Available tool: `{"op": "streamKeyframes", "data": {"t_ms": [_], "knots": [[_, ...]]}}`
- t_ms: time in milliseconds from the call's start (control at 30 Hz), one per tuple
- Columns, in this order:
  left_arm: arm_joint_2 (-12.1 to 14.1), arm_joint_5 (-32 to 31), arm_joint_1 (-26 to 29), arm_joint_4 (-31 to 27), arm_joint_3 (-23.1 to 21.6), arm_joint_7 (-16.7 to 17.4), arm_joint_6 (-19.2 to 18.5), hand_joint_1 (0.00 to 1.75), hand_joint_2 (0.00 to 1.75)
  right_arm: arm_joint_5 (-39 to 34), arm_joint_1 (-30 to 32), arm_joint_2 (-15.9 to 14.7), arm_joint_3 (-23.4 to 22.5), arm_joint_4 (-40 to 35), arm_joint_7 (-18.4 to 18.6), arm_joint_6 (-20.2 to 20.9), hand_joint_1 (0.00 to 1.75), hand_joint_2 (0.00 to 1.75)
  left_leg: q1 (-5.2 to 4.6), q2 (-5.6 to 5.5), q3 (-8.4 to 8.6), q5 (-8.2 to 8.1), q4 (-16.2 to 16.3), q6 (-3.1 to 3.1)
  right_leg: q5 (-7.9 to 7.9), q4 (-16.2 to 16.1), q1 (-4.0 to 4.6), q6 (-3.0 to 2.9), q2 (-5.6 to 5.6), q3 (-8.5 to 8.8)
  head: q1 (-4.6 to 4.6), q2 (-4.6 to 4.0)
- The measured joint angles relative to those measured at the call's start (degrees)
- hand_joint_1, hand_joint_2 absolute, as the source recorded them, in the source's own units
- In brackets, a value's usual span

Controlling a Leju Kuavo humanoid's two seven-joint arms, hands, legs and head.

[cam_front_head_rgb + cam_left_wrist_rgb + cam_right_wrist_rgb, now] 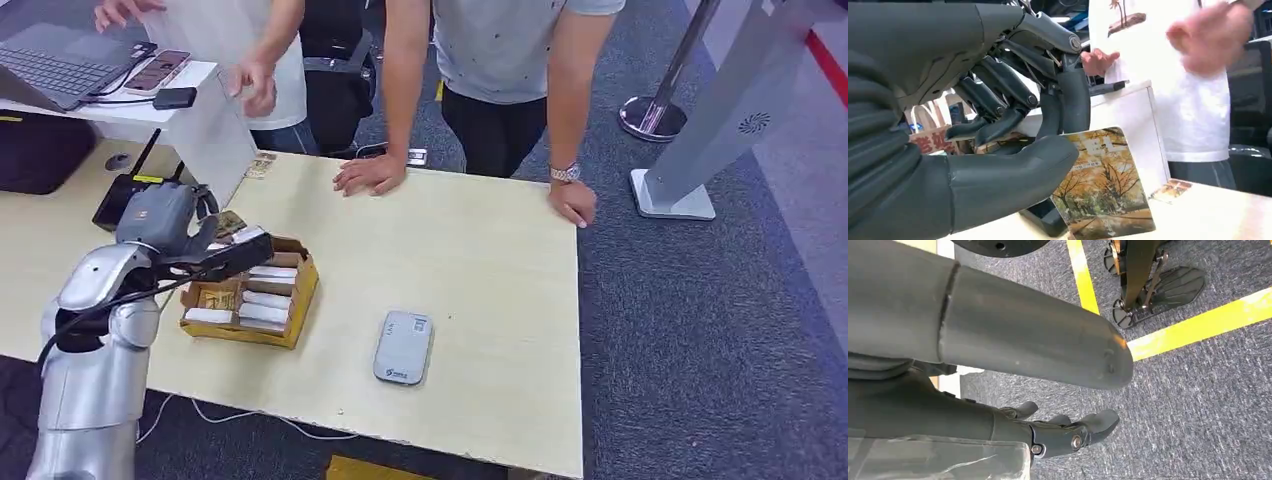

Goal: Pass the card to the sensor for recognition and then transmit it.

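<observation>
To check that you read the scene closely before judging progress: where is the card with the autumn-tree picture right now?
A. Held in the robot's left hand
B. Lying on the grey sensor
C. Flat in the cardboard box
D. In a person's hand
A: the left wrist view shows the card pinched by the left hand, while the grey sensor lies bare on the table.

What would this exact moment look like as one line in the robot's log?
left hand: holds card above box | right hand: hangs over floor, holds nothing | sensor: on table, untouched
</observation>
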Motion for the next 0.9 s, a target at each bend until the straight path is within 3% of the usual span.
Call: {"op": "streamKeyframes", "data": {"t_ms": [267,400,600,900], "knots": [[1.3,1.8,-2.3,0.9,0.9,0.7,-1.1,1.75,1.75,0.1,0.0,0.0,0.0,0.0,-0.1,0.0,0.00,0.00,0.00,0.00,0.00,0.00,0.0,0.00,0.00,0.0,0.00,0.00,-0.01,-0.01,0.00,0.00],[1.4,-4.3,-5.4,2.1,2.1,2.9,0.3,1.75,1.75,0.9,-0.1,0.0,0.5,0.0,-0.3,0.2,0.00,0.00,0.00,0.00,0.00,0.01,0.0,0.00,0.00,0.0,0.00,0.00,0.00,0.00,0.00,0.00],[0.6,-12.0,-10.3,8.5,2.6,3.3,2.1,1.75,1.75,3.2,-0.4,0.0,1.6,0.1,-0.5,0.6,0.00,0.00,0.00,-0.04,0.00,0.03,0.0,-0.02,0.01,0.0,0.00,0.00,-0.06,0.00,-0.02,0.00],[-1.2,-12.9,-18.1,18.6,2.5,4.5,2.6,1.75,1.75,4.3,-0.7,0.0,2.4,0.3,-0.5,1.0,0.00,0.00,-0.02,0.00,0.00,0.03,0.0,-0.02,0.03,0.0,0.00,0.01,0.01,-0.03,-0.02,0.00]]}}
